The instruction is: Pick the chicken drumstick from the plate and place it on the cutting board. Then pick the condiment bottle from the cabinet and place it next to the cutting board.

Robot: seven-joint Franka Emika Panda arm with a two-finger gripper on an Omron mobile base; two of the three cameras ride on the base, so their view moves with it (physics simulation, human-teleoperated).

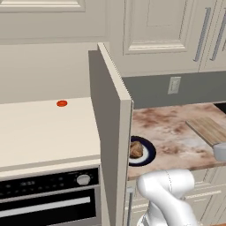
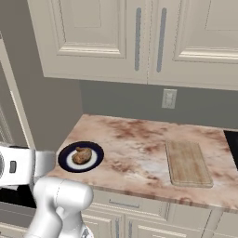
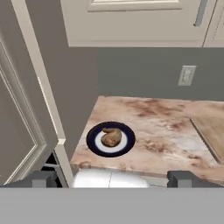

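**Drumstick on its plate, jaws wide and well short of it**

In the hand view we see the chicken drumstick (image 3: 111,137) lying in the middle of the plate (image 3: 93,135), a little below centre in the frame. The plate sits on the marbled surface (image 3: 153,127) near its left front corner. The jaws (image 3: 112,178) stand wide apart at the bottom of the frame, one dark fingertip (image 3: 41,178) low left and the other low right, with nothing between them. The plate lies above the gap between the tips in this frame, about midway between them, and clearly apart from both.

In the right base view we find the plate (image 2: 95,151) at lower left of the surface (image 2: 139,139), the drumstick (image 2: 82,155) on it, and the cutting board (image 2: 187,162) well apart to the right, bare. The hand's white body enters at the left edge, just left of the plate.

In the left base view a cabinet door (image 1: 112,145) stands open down the middle of the frame and hides part of the plate (image 1: 150,152); the drumstick (image 1: 136,149) peeks out beside the door's edge. The cutting board (image 1: 207,129) lies at the right edge. A small red disc (image 1: 62,103) rests on the cream top at upper left.
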